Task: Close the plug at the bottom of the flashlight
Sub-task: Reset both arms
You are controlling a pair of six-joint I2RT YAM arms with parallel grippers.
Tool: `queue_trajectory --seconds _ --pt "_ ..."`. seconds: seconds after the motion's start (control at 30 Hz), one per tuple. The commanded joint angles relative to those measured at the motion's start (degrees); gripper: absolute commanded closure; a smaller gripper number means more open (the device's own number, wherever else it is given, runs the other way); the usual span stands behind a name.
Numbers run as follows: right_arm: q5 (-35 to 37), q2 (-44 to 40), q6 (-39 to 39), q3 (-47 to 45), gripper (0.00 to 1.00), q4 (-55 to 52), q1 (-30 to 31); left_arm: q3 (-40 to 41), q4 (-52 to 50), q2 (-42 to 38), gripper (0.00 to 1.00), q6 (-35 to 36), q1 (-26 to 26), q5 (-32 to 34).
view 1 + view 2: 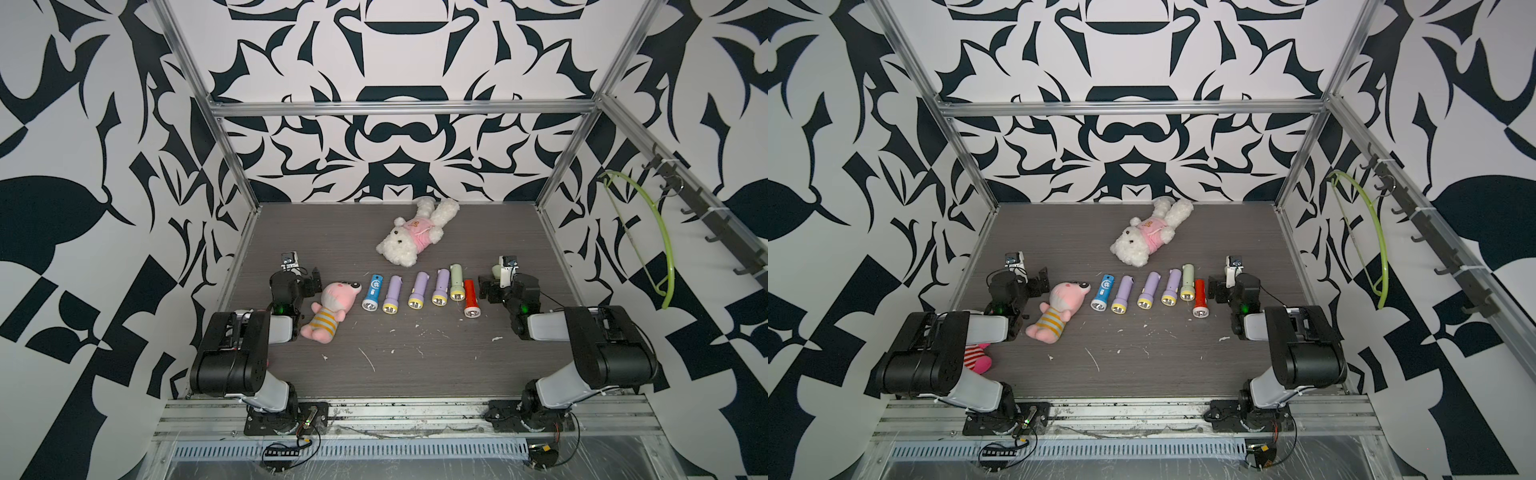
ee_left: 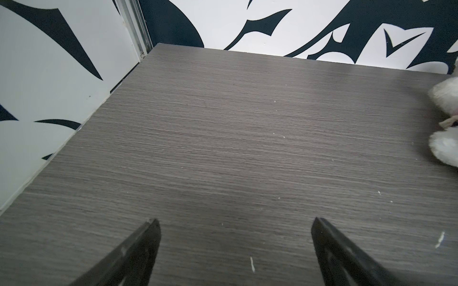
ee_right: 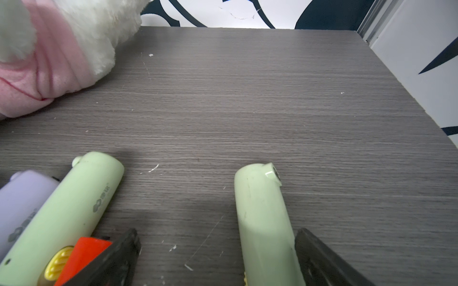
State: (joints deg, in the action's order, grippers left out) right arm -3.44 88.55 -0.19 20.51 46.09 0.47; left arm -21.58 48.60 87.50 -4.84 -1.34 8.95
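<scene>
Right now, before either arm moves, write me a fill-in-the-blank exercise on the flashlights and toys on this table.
1. The flashlight next to the yellow-striped toy is ___ in colour.
2. There are ___ purple flashlights.
3. The white teddy wears a ___ top.
4. The left gripper and the right gripper both stand ___, holding nothing.
Missing words: blue; three; pink; open.

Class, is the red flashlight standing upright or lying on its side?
Lying on its side: in both top views the red flashlight lies flat along the table, lens toward the arms' bases.
</scene>
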Motion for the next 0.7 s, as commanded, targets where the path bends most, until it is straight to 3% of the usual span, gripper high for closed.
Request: queue_trajectory --seconds 0.0,0.67 --pt "-0.51 -0.44 0.45 1.55 0.00 0.68 0.06 -0.32 0.79 0.30 0.01 0.36 0.11 -0.43" --pt "-0.51 -0.49 0.44 1.55 0.00 0.72 0.06 -1.19 -0.35 0.92 0.01 1.50 0.20 -3.60"
